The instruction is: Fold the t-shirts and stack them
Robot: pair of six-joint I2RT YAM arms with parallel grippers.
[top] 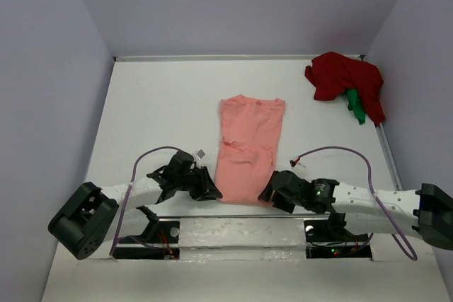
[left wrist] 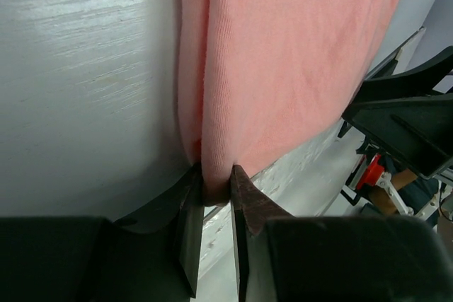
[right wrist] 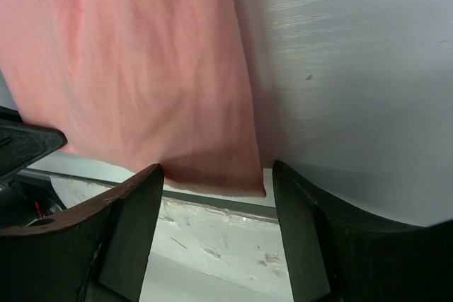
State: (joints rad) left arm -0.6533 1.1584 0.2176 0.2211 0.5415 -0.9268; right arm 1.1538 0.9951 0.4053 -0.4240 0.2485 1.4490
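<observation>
Fold step: salmon-pink t-shirt (top: 249, 148) flat on counter (top: 163, 104), stretching ahead of both. Left end effector (left wrist: 216, 187) pinches hem corner. Right end effector (right wrist: 216, 178) wide, straddling other corner. Next, likely: right closes, both carry hem forward.

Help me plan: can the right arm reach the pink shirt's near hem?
Probably yes: the right tool is open, with the hem corner of the pink shirt between its fingers, unobstructed.

A green t-shirt (top: 356, 106) lies mostly hidden under the dark red t-shirt (top: 345, 76). The salmon-pink t-shirt (left wrist: 297, 54) runs off the top edge of both wrist views, its hem corner swallowed inside the left pincer (left wrist: 216, 178).
</observation>
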